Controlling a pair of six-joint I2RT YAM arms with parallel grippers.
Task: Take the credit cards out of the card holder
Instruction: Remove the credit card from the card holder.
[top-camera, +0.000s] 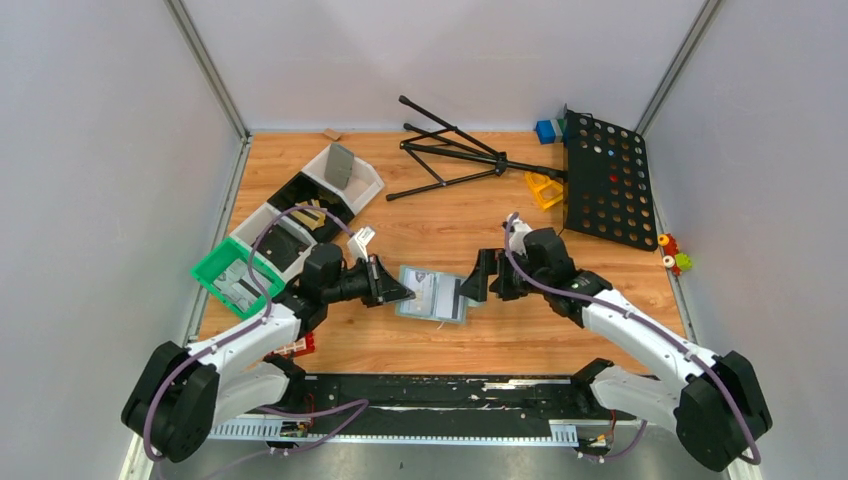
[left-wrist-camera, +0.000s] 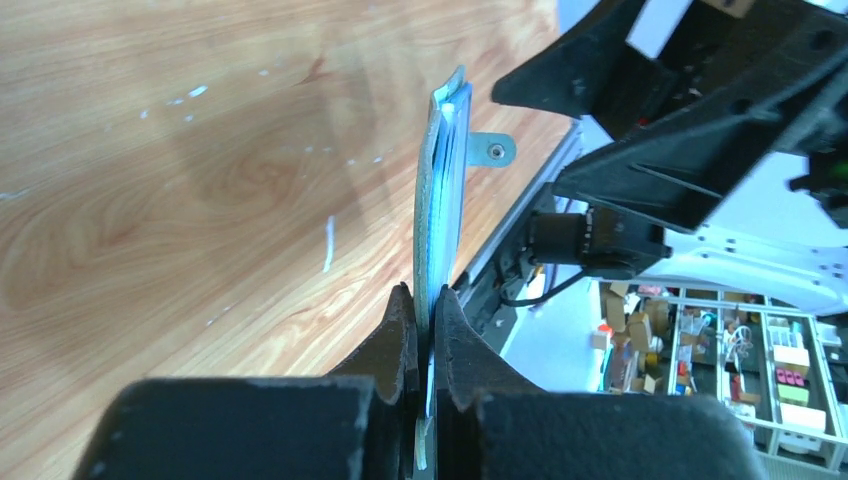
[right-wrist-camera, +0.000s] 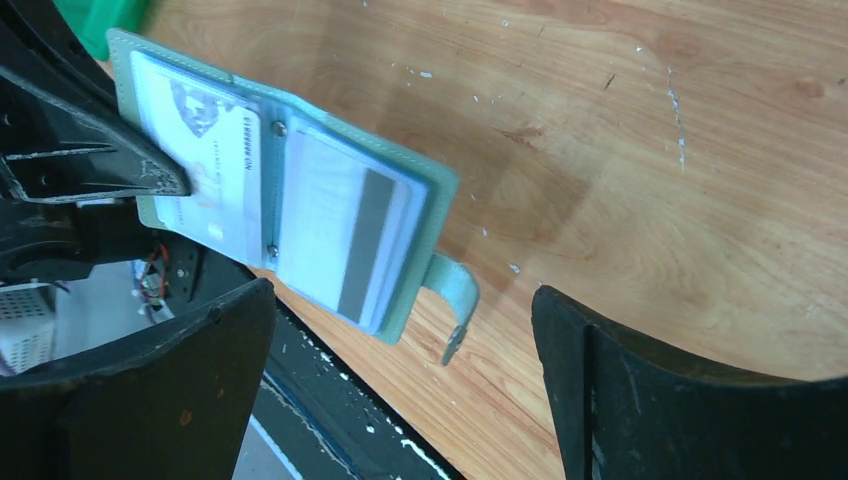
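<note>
Grey-blue above the bench's (top-camera: 450, 215) near middle: pinches the open card holder (top-camera: 433, 295) by its left edge in the clenched left gripper (left-wrist-camera: 427, 322), spreads the empty right gripper (top-camera: 472, 288) wide beside the flap. Risks twisting or dropping it when tugging the sleeved credit cards (right-wrist-camera: 345, 215).

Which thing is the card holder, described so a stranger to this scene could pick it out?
On the wooden table, look at the middle, between the two arms. There the left gripper pinches one edge of the card holder, opened like a book. It alone is pale blue-green with clear sleeves showing cards and a small snap flap, unlike the bright green tray further left.
</note>
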